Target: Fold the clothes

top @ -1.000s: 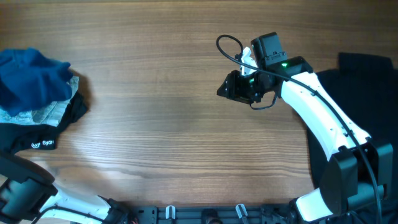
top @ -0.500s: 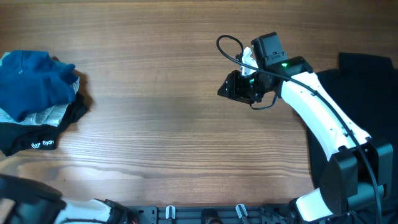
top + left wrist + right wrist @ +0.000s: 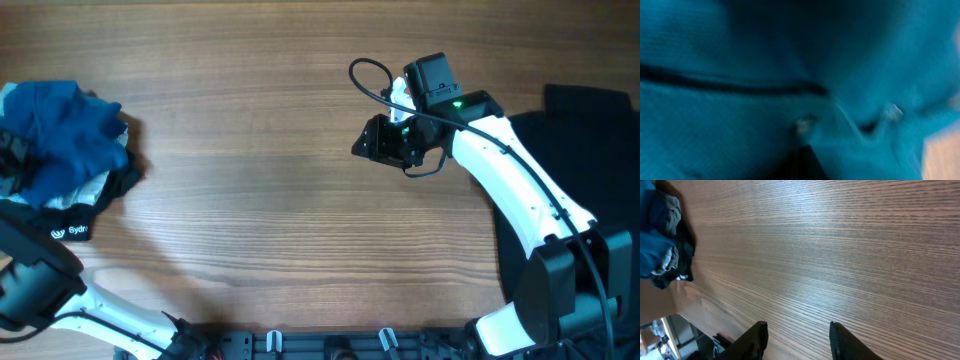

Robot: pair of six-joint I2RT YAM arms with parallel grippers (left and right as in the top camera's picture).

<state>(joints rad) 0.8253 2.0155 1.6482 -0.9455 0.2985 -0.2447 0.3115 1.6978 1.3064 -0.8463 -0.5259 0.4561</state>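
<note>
1. In the left wrist view, the blue garment (image 3: 765,60) fills most of the frame, blurred, with a dark seam across it. The fabric lies against or just in front of the lens. The left gripper is hidden by it, its fingers are shut, but it cannot be told whether they are clamped on cloth. Probable reason: the left arm (image 3: 40,290) is reaching into the pile for the top piece.
2. The right gripper (image 3: 797,326) has its fingers apart with nothing between them. It hangs over bare tabletop (image 3: 250,230) near the centre, well apart from the pile. Probable reason: it is keeping the folding area free until a second corner needs holding.
3. At the left edge of the tabletop, the blue garment sits bunched on a pale grey garment (image 3: 98,188) and a black garment (image 3: 62,228) with white print. Nothing is spread or folded, so the task is at its start.
4. At the far right edge lies a dark cloth (image 3: 590,130). Whether it is clothing cannot be told.
</note>
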